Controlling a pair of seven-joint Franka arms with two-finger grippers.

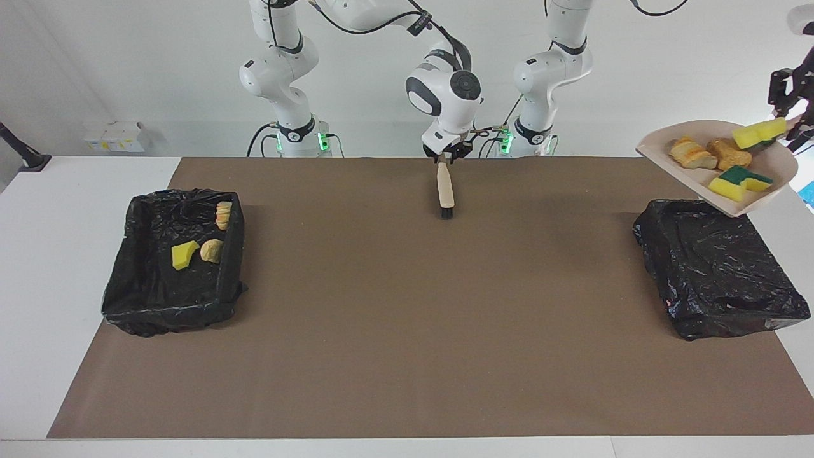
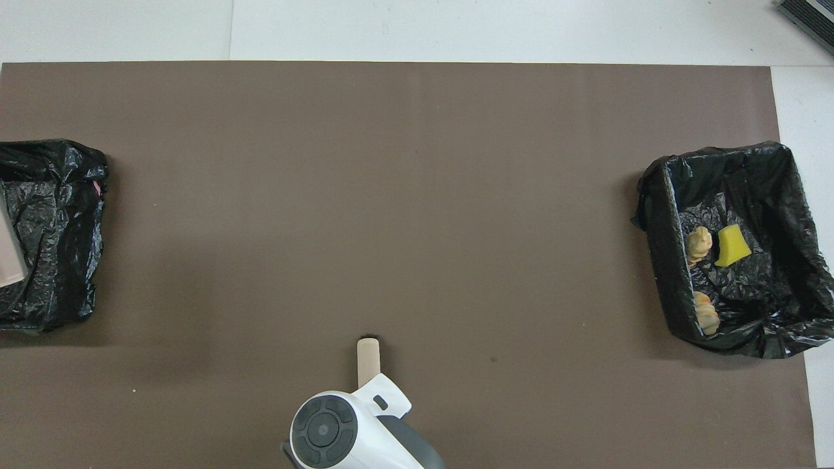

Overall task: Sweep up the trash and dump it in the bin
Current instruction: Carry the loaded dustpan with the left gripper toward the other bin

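Trash: four scraps (image 1: 725,164) sit in the dustpan (image 1: 661,152), held up over the bin (image 1: 718,273) at the left arm's end by the left gripper (image 1: 788,117), jaws clamped on its handle. Three more (image 1: 197,245) already lie in the other bin (image 1: 137,280). Dumping step, I'd say; next the pan needs tipping. Right gripper (image 1: 447,156) is setting the brush (image 1: 445,191) down; can't tell about its jaws.
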